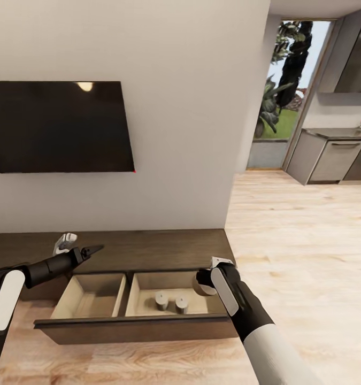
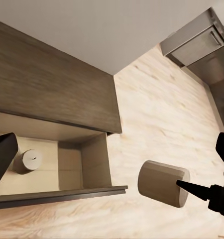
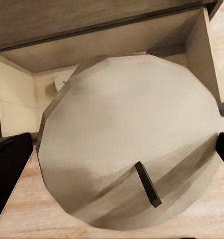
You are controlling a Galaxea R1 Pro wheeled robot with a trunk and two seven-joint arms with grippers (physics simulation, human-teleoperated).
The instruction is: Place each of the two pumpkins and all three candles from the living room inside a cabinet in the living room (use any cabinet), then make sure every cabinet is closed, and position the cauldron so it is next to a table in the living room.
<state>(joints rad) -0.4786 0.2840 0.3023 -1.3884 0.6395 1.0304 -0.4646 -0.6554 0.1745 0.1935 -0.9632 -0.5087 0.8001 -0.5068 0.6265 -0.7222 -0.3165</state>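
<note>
Item: candle (image 3: 127, 144), squat grey cyl. w/ short dark wick, clamped in R gripper (image 1: 206, 282) at the right end of the open drawer (image 1: 132, 323), just above its inner edge; in L wrist view it is seen off the drawer's end, over bare floor (image 2: 162, 114), so not yet inside. Two more candles (image 1: 170, 302) stand upright, just beside each other, in the drawer's right compartment; left compartment holds nothing visible. Cabinet (image 1: 148, 248): low, dark brown, under wall TV (image 1: 60, 125). Handling (judged): rigid, light, smooth-sided, apt to roll if laid on its side; best held across the curved wall w/ flat base down, wick end kept clear of the pads. R arm: reached fwd and down, wrist bent inward toward the drawer, candle tipped on its side in the grip. L gripper (image 1: 86, 250): held over cabinet top near back-left of drawer, fingers spread (nothing between them), arm roughly level. Pumpkins, cauldron: not located here.
</note>
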